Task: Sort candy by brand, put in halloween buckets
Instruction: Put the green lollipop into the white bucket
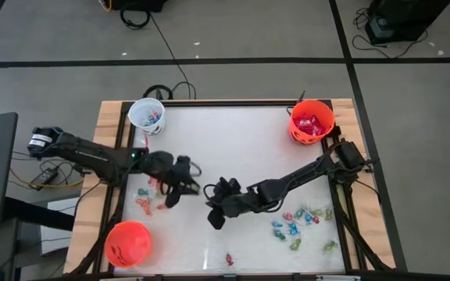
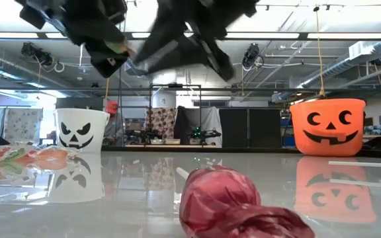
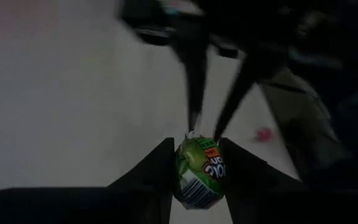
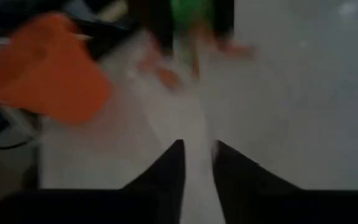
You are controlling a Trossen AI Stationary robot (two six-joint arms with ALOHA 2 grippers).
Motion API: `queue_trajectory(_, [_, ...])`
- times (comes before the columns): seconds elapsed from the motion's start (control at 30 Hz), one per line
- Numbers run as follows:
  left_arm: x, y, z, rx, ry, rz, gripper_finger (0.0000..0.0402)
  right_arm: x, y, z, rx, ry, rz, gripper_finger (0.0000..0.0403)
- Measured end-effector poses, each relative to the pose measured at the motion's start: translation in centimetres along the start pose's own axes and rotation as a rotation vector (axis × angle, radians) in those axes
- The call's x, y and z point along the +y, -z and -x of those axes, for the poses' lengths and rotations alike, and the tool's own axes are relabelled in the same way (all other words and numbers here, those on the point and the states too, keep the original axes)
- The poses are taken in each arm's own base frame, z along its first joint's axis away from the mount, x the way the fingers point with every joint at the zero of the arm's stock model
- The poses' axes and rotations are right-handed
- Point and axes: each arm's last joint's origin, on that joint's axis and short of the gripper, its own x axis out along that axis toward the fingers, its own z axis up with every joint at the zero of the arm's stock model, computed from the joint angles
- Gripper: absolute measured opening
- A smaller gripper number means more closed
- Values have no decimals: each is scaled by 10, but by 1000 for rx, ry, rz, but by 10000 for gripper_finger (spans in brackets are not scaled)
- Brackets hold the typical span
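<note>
Left gripper (image 1: 180, 187): hovered over the table's middle-left, fingers (image 3: 157, 171) clamped on a green candy (image 3: 199, 173); in the left wrist view the wrapped piece sat squeezed between the two pads.
Right gripper (image 1: 213, 204): just right of the left gripper, tips facing it and near the green candy; its fingers (image 4: 169, 168) stood slightly apart with nothing between them.
White bucket (image 1: 147, 115): at the far left corner, well beyond the left gripper, with wrapped pieces inside.
Near orange bucket (image 1: 127, 243): at the near left corner, on the left gripper's near side, its opening turned up toward the overhead camera.
Orange candies (image 1: 144, 202): a few small wrapped pieces on the table, just left of and below the left gripper.
Red candy (image 2: 227, 205): alone by the near edge, on the near side of the right gripper.
Blue and green candies (image 1: 299, 226): a loose cluster to the right of the right gripper, near that arm.
Far orange bucket (image 1: 312, 122): at the far right corner, well apart from both grippers, red packets inside.
Table (image 1: 233, 133): white top, wooden border.
</note>
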Motion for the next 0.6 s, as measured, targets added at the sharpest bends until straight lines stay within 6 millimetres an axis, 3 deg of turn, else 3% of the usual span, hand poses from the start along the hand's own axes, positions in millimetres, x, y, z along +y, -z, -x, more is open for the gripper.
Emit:
queue_trajectory(0.2, [36, -28, 33, 95, -290, 50, 116, -18, 26, 9, 140, 270, -121, 167])
queue_trajectory(0.37, [70, -54, 74, 168, -666, 41, 116, -37, 41, 23, 291, 492, -195, 178])
queue_trajectory(0.5, [100, -68, 110, 133, -844, 165, 116, -50, 39, 31, 386, 588, -181, 178])
queue_trajectory(0.6, [124, -66, 135, 95, -958, 272, 116, -59, 27, 28, 434, 581, -149, 179])
